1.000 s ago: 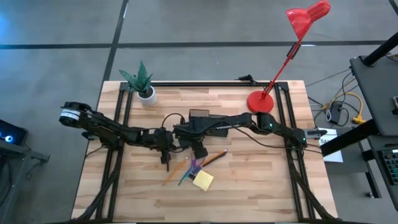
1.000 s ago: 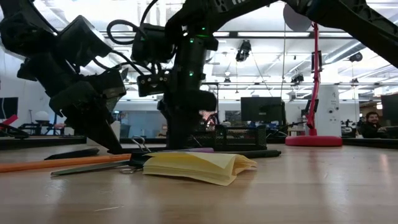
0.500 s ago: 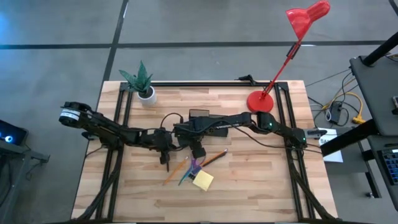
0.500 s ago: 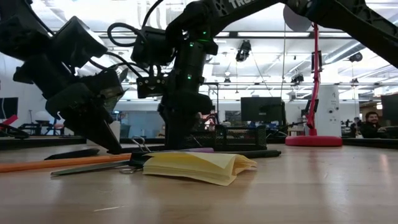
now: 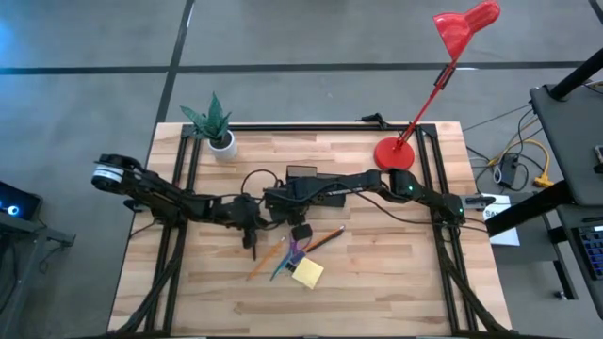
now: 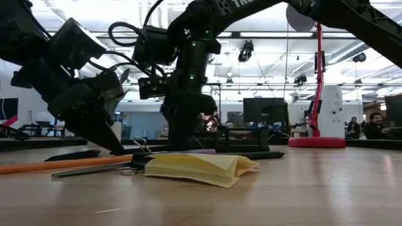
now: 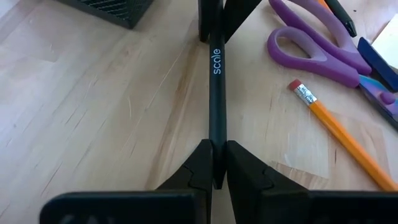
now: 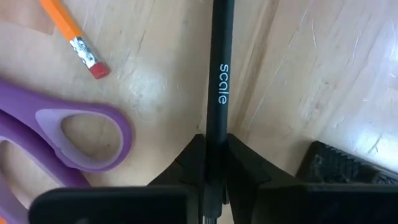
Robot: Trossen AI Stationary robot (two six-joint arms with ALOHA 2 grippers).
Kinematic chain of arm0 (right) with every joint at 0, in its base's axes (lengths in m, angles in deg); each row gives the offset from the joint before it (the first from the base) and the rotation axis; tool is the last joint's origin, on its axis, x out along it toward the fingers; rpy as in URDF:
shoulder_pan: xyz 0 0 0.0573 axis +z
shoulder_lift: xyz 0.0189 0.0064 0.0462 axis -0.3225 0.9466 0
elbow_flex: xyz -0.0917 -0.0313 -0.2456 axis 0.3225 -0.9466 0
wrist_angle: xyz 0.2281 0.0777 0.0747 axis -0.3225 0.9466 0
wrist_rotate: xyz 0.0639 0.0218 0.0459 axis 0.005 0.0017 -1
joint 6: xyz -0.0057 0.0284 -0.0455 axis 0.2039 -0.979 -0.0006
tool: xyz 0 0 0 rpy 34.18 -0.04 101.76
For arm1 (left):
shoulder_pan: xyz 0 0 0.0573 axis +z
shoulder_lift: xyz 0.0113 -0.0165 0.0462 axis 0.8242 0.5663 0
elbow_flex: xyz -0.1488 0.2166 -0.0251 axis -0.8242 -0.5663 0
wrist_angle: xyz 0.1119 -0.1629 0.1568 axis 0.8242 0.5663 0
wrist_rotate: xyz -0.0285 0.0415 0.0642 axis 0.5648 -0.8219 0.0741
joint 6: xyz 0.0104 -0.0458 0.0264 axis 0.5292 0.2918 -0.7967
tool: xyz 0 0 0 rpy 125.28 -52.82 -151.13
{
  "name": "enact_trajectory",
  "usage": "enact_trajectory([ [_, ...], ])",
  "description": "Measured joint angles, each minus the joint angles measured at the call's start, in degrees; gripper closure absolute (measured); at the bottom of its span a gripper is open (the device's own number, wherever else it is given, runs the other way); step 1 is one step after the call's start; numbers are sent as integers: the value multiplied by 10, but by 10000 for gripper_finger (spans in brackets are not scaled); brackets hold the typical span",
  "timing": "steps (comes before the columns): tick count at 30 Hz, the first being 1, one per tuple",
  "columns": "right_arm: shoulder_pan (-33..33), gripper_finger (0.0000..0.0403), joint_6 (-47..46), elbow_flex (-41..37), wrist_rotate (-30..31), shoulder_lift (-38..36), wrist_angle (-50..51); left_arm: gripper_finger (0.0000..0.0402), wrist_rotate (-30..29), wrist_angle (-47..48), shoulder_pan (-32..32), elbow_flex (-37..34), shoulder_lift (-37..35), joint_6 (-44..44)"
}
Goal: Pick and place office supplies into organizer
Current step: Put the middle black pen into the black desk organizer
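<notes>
Both arms meet at the middle of the pale wooden table (image 5: 396,282), and each has its fingers clamped on the same thin black pen printed "scale" (image 7: 216,93). The left gripper (image 7: 212,163) pinches one end; the right gripper (image 8: 211,163) pinches the other, and its fingers show at the pen's far end in the left wrist view. In the high view the pen lies just at six o'clock of the small black mesh organizer tray (image 5: 303,177), whose corner shows close beside the grippers in both wrist views.

The step in hand looks like a handover, or a shared lift, of the pen. To do it well, only one gripper should carry: the other ought to let go fully before any pull, or the pen may twist or be dragged between them. The carrier should then raise the pen level and clear before swinging toward twelve o'clock.

The purple-handled scissors (image 7: 314,50) and an orange pencil with a pink eraser (image 7: 339,134) lie just beside the pen; a low sweep could knock them. The square yellow sticky-note pad (image 5: 307,273) sits farther toward five o'clock.
</notes>
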Motion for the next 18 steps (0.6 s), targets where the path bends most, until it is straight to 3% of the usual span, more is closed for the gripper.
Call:
enact_trajectory([
  [7, 1, 379, -18, 11, 31, -14, 24, 356, -1, 9, 1, 4, -59, 1],
  [18, 17, 379, -50, 117, 71, -34, 162, 276, 18, 71, 0, 6, -217, 16],
])
